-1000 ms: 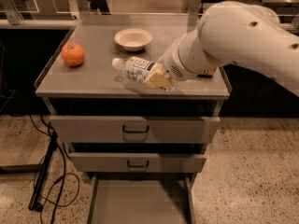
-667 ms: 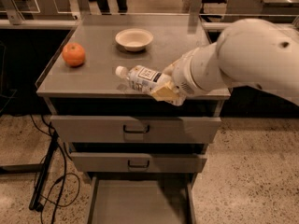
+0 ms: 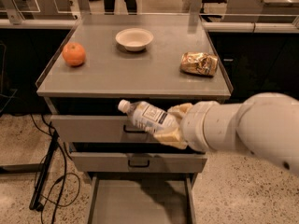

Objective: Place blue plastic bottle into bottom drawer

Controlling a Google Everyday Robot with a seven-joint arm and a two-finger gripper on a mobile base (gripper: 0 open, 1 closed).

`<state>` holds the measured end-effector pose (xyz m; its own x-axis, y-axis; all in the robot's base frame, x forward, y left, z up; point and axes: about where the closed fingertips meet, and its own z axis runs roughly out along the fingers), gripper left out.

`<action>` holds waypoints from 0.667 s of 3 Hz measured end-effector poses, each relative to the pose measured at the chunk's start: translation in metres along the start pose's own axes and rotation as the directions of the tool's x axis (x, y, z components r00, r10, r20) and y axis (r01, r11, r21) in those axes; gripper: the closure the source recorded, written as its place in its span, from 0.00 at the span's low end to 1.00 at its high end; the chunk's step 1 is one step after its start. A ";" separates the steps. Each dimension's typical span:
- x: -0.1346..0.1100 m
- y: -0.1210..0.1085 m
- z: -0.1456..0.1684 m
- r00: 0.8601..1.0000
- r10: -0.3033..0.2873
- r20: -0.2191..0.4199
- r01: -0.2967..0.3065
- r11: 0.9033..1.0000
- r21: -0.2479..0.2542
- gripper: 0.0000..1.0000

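Note:
My gripper (image 3: 172, 124) is shut on the blue plastic bottle (image 3: 145, 115), a clear bottle with a white cap and a white-and-blue label. The bottle lies roughly level, cap to the left, held in the air in front of the top drawer's face. The white arm (image 3: 247, 127) comes in from the right. The bottom drawer (image 3: 140, 202) is pulled open below, its flat grey floor showing, with the arm's shadow on it.
On the cabinet top (image 3: 135, 71) sit an orange (image 3: 74, 53) at the left, a white bowl (image 3: 134, 38) at the back and a crumpled gold foil bag (image 3: 199, 63) at the right. Two upper drawers (image 3: 135, 161) are closed. Cables (image 3: 46, 190) lie on the floor at the left.
The gripper has carried the bottle off the cabinet top, forward and down, to in front of the top drawer. The gold foil bag now shows where the arm hid it.

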<state>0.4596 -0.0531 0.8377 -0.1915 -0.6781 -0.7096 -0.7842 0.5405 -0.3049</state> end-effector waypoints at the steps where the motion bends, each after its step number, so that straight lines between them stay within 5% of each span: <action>1: 0.014 0.026 -0.002 0.998 0.049 0.026 -0.049 0.999 -0.017 1.00; 2: 0.014 0.026 -0.002 0.998 0.049 0.026 -0.049 0.999 -0.017 1.00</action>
<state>0.4360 -0.0493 0.8212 -0.2143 -0.6375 -0.7401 -0.7838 0.5643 -0.2591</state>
